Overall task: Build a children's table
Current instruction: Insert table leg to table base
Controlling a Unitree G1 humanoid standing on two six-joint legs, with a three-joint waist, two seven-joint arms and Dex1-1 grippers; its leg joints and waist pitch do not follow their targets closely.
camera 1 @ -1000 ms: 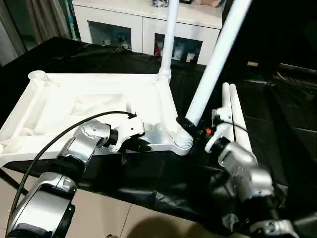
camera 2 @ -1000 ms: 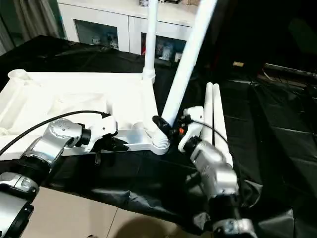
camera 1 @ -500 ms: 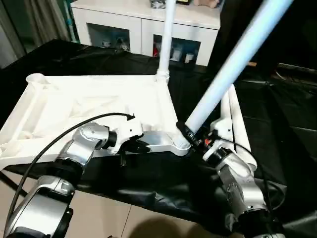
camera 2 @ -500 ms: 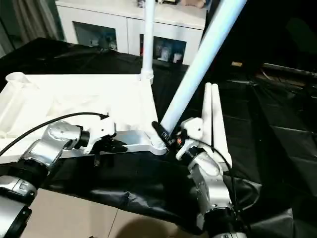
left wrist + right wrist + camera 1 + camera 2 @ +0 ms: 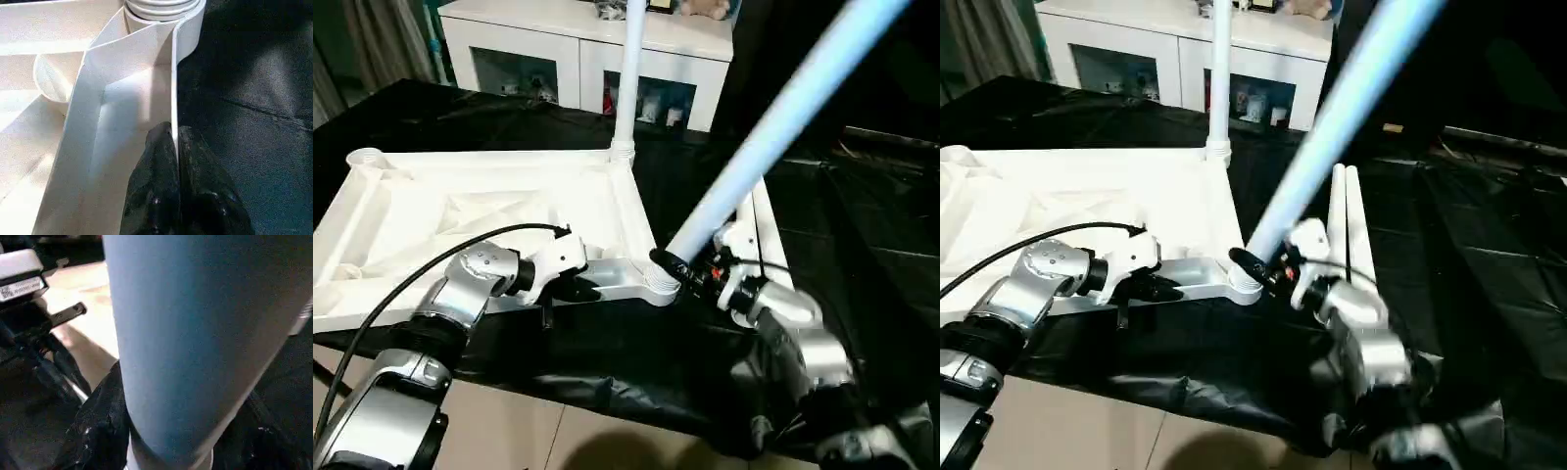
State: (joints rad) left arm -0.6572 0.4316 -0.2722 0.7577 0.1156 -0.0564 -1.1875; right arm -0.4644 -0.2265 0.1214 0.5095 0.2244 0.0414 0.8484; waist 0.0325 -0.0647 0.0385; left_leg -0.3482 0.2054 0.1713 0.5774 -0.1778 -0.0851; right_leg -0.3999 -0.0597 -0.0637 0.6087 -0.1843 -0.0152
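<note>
From my seat I see the left arm reaching forward and inward from the lower left, its silver forearm angled up toward the near long edge of the tabletop [image 5: 480, 211], with a black cable arching over the wrist. The left gripper [image 5: 175, 147] sits at that near rim, a little short of the near right corner socket [image 5: 658, 284]. In the left wrist view its two black fingers [image 5: 159, 161] are pressed together on the thin upright rim wall, one on each side, so I read it as pinched onto the tabletop edge.

The tabletop lies underside up on the black-sheeted worktable [image 5: 862, 255], ribs showing, its right end toward the middle of the scene.

I count four legs. One upright leg [image 5: 627, 73] stands in the far right corner socket. One tilted leg [image 5: 773, 122] has its lower end at the near right corner socket and leans steeply up and to the right. Two spare legs [image 5: 1343, 230] lie side by side on the black sheet, just right of the tabletop, partly behind the right arm.

The right arm comes up from the lower right, forearm bent inward toward the near right socket. The right gripper [image 5: 690, 266] is clamped around the tilted leg just above the socket; in the right wrist view its dark fingers [image 5: 98, 431] flank the tube on both sides.

A white cabinet [image 5: 578, 59] stands beyond the worktable.
</note>
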